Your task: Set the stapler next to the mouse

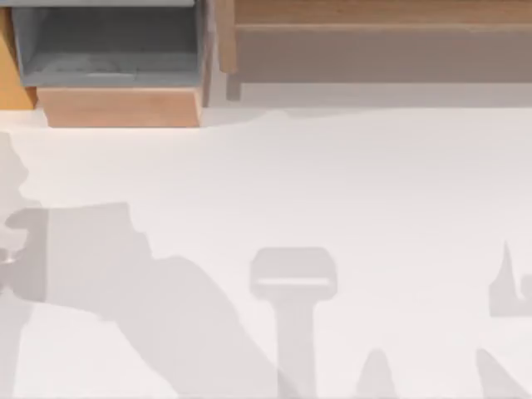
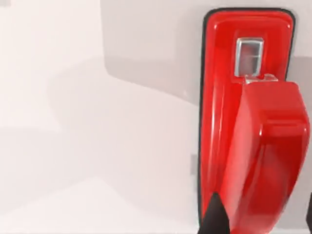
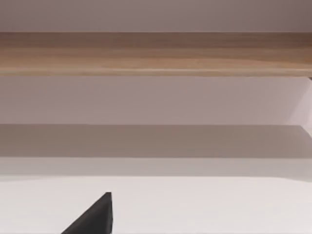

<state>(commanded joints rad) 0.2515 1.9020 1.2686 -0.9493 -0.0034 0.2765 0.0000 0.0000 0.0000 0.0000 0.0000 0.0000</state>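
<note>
The stapler (image 2: 253, 122) is glossy red with a dark lower edge and a small metal window near one end, and it lies flat on the white table (image 2: 97, 146). My left gripper (image 2: 262, 222) hangs over its near end, open. One dark fingertip (image 2: 214, 217) is at one side of the stapler and the other is at the picture's edge on the opposite side. A dark part of my right gripper (image 3: 97, 217) shows low over the table, facing the wooden rail. The mouse is out of view.
A grey open bin in a wooden frame (image 1: 108, 50) stands at the back left of the table. A long wooden shelf (image 1: 374, 17) runs along the back right, the same wooden rail (image 3: 156, 53) that faces the right wrist. Arm shadows fall across the white tabletop (image 1: 332, 183).
</note>
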